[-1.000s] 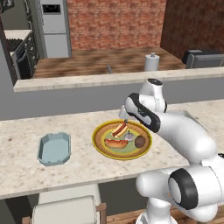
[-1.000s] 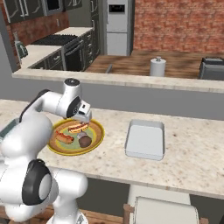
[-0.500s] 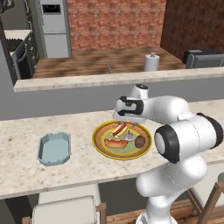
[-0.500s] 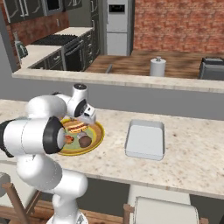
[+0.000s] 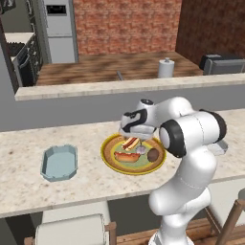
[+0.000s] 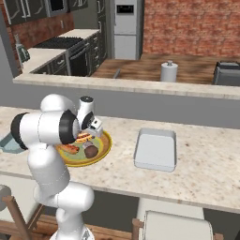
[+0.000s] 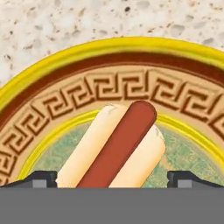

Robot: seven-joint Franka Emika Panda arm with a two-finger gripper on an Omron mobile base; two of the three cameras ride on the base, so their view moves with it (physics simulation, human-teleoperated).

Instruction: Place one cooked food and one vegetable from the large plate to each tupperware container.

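Note:
The large plate [image 5: 107, 152] with a yellow-brown patterned rim lies on the counter and carries two hot dogs, a dark brown round vegetable [image 5: 153, 155] and a small pale bulb [image 5: 142, 150]. My gripper [image 5: 136, 137] hangs open just above the far hot dog [image 5: 130, 142]. In the hand view its fingertips [image 7: 41, 178] stand wide on either side of that hot dog [image 7: 113, 148], not touching it. The near hot dog [image 5: 127, 156] lies beside it. The light-blue container [image 5: 60, 161] sits left of the plate, and the grey-white container [image 6: 155, 149] sits to its right.
A raised ledge [image 5: 119, 88] runs behind the counter, with a paper-towel roll [image 5: 165, 68] on the worktop beyond it. My own arm [image 5: 191, 139] bulks over the plate's right side. Chair backs [image 5: 74, 232] stand below the counter's front edge.
The arm has folded up in front of the base and the hand has shifted slightly left and down over the far hot dog. The jaws stay wide; the food has not moved.

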